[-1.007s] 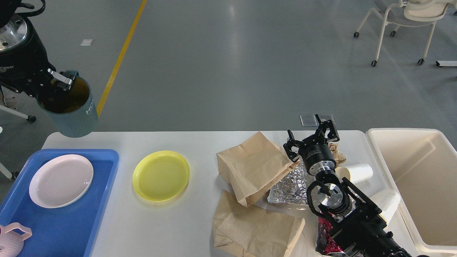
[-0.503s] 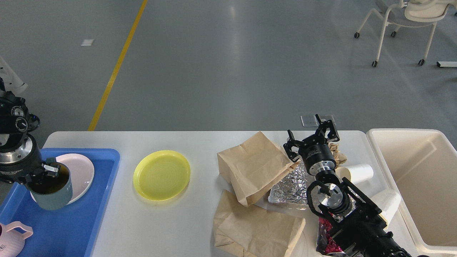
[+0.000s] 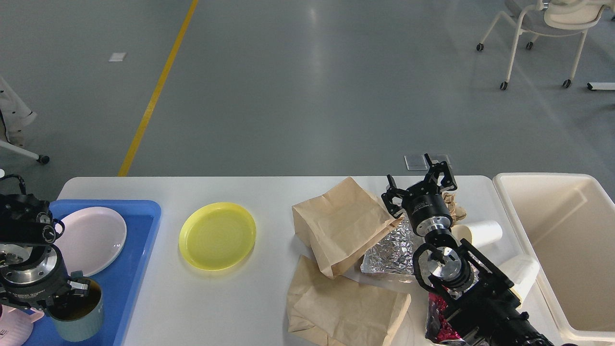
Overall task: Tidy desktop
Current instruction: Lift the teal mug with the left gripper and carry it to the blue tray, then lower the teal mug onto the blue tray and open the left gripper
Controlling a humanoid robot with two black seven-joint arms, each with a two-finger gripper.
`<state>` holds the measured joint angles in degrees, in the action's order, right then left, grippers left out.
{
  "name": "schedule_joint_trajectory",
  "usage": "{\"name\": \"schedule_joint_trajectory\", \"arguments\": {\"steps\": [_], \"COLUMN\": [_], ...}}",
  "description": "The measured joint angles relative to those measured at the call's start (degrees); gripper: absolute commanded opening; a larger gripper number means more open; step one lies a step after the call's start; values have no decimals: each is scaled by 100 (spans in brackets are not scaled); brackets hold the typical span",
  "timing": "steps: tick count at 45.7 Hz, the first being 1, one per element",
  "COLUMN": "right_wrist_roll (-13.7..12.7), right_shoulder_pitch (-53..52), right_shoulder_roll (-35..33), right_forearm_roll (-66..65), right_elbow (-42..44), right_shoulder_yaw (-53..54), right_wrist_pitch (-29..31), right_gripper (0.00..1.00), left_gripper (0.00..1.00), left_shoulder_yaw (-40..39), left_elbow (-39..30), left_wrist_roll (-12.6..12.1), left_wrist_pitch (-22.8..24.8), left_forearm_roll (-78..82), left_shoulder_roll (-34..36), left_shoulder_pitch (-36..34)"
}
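Note:
The white desktop point(image 3: 202, 307) holds a yellow plate point(image 3: 217, 235), two brown paper bags point(image 3: 343, 226) point(image 3: 346, 307), a sheet of foil point(image 3: 389, 252) and two tipped white paper cups point(image 3: 480, 233) point(image 3: 521, 274). My left gripper point(image 3: 72, 293) is shut on the rim of a teal cup point(image 3: 81, 319), low over the front of the blue tray point(image 3: 134, 269). I cannot tell whether the cup touches the tray. My right gripper point(image 3: 420, 185) is open and empty above the foil, beside the upper bag.
The tray also holds a pink plate point(image 3: 93, 238) and a pink mug point(image 3: 14, 329) at its front left. A cream bin point(image 3: 562, 240) stands at the table's right end. Crumpled brown paper point(image 3: 454, 204) and a red wrapper point(image 3: 437, 322) lie near my right arm.
My left gripper has carried the teal cup down from high over the table's back left corner, past the pink plate, to the tray's front. The right arm has not moved.

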<state>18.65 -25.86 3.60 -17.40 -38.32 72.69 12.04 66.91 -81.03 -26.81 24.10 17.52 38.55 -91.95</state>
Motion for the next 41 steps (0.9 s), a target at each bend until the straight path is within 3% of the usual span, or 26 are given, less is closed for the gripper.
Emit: {"name": "schedule_joint_trajectory", "arguments": {"steps": [16,30,38,41], "right_wrist_roll": [0,0,0,0], "right_shoulder_pitch": [0,0,0,0], "right_shoulder_roll": [0,0,0,0], "right_forearm_roll": [0,0,0,0], "right_elbow": [0,0,0,0], "right_shoulder_yaw": [0,0,0,0], "right_wrist_pitch": [0,0,0,0], "right_gripper": [100,100,100,100], "left_gripper": [0,0,0,6], "left_shoulder_yaw": [0,12,13,8], "left_elbow": [0,33,42,42], "left_wrist_roll": [0,9,9,2], "left_wrist_pitch": [-201,-854,-946,-946], "left_forearm_roll": [20,46,-1,-22], "left_shoulder_roll": [-4,-75,-84,-104], "left_shoulder_pitch": [228,607,640,648]}}
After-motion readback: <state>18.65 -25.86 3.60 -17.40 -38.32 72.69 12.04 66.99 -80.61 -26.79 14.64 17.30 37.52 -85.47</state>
